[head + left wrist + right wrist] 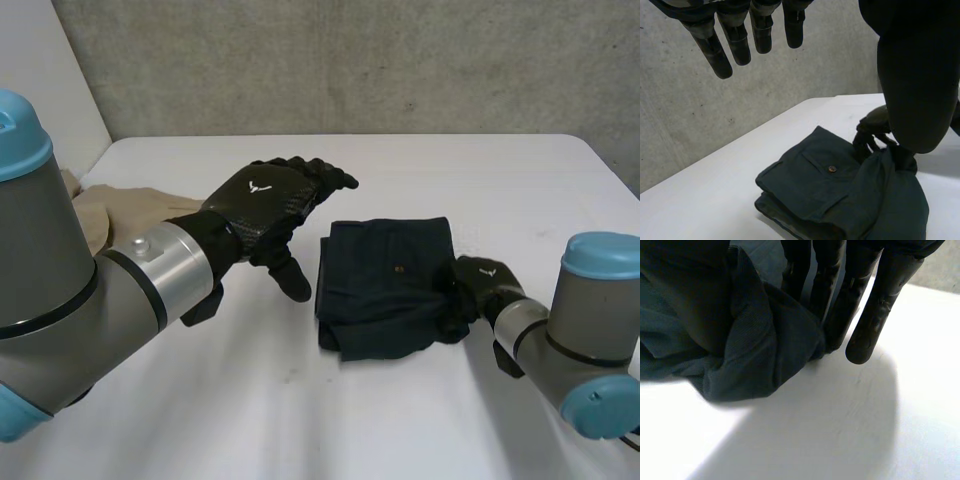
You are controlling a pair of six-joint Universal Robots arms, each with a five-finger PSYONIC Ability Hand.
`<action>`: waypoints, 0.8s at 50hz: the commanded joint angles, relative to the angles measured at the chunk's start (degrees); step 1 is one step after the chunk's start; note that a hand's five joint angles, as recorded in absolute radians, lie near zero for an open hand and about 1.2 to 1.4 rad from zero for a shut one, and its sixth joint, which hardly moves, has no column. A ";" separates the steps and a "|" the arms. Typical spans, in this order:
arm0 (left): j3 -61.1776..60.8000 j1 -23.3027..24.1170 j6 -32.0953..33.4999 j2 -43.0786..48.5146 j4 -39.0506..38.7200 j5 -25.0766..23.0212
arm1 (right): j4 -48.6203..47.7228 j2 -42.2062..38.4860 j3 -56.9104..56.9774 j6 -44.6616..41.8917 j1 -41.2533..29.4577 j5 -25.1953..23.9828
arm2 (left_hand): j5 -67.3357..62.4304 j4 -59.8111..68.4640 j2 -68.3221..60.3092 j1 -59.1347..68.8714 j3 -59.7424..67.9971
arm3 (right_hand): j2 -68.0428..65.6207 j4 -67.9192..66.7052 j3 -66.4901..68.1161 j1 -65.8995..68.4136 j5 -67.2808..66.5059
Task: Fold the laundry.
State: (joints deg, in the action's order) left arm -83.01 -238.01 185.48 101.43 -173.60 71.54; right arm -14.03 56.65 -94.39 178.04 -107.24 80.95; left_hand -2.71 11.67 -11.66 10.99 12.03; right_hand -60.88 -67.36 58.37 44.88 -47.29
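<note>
A dark navy garment (385, 270) lies folded into a thick rectangle mid-table, its button pocket (829, 169) facing up. My right hand (481, 284) is at the garment's right edge near the front corner. In the right wrist view a bunched fold of the navy cloth (755, 340) sits pinched between its thumb and its fingers (880, 300). My left hand (270, 205) hovers above the table just left of the garment, with straight fingers (740, 45) that hold nothing. The left wrist view also shows the right hand (871, 131) gripping the garment's edge.
A beige cloth (125, 212) lies at the table's left side, partly behind my left arm. The white table (400, 430) has bare room in front of the garment and behind it. A concrete wall rises beyond the far edge.
</note>
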 commanded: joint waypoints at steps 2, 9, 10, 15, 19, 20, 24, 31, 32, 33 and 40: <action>-0.31 -0.18 -0.03 0.00 -0.60 0.00 | -0.82 -3.21 7.72 -4.88 0.45 0.26 | 0.65 0.39 -0.41 1.08 0.03 | -19.12 -12.64 21.63 35.12 -22.71; -0.22 -0.09 -0.12 -0.09 -0.60 0.09 | -0.47 -8.04 19.49 -9.73 1.59 0.00 | 0.65 0.39 -0.41 1.08 0.03 | -19.12 -12.64 21.63 35.12 -22.71; -0.22 0.00 -0.12 -0.17 -0.60 0.09 | -0.13 -8.66 21.33 -9.55 2.20 -0.26 | 0.65 0.39 -0.41 1.08 0.03 | -19.12 -12.64 21.63 35.12 -22.71; -0.31 0.09 -0.12 -0.44 -0.60 0.09 | 1.72 -13.23 32.05 -8.94 6.07 -0.44 | 0.65 0.39 -0.41 1.08 0.03 | -19.12 -12.64 21.63 35.12 -22.71; -0.22 0.09 -0.47 -0.53 -0.60 0.09 | 6.45 -20.24 46.17 -8.58 8.09 1.40 | 0.65 0.39 -0.41 1.08 0.03 | -19.12 -12.64 21.63 35.12 -22.71; -0.13 0.00 -0.82 -0.53 -0.60 0.17 | 8.12 -21.92 49.27 -8.41 8.88 2.19 | 0.65 0.39 -0.41 1.08 0.03 | -19.12 -12.64 21.63 35.12 -22.71; 0.13 0.00 -1.79 -0.53 -0.60 0.09 | 15.86 -29.65 64.12 -8.32 13.63 7.81 | 0.65 0.39 -0.41 1.08 0.03 | -19.12 -12.64 21.63 35.12 -22.71; 0.31 0.09 -2.14 -0.53 -0.60 0.09 | 24.84 -41.96 87.86 -8.32 20.56 13.27 | 0.65 0.39 -0.41 1.08 0.03 | -19.12 -12.64 21.63 35.12 -22.71; 0.31 0.09 -2.14 -0.53 -0.69 0.17 | 24.58 -41.97 87.62 -8.32 21.19 13.36 | 0.65 0.39 -0.41 1.08 0.03 | -19.12 -12.64 21.63 35.12 -22.71; 0.40 0.17 -2.23 -0.53 -0.69 0.18 | 24.05 -41.97 87.10 -8.32 21.80 13.27 | 0.65 0.39 -0.41 1.08 0.03 | -19.12 -12.64 21.63 35.12 -22.71; 0.92 0.61 -2.75 0.00 -0.95 0.18 | 20.36 -42.76 85.51 -8.50 25.59 11.52 | 0.65 0.39 -0.41 1.08 0.03 | -19.12 -12.64 21.63 35.12 -22.71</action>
State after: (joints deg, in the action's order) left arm -82.52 -237.78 183.18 101.12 -174.30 71.70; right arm 9.07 14.41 -7.58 169.68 -84.51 94.24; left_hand -2.71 11.67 -11.66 10.99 12.03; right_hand -65.01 -68.25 67.93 44.88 -55.15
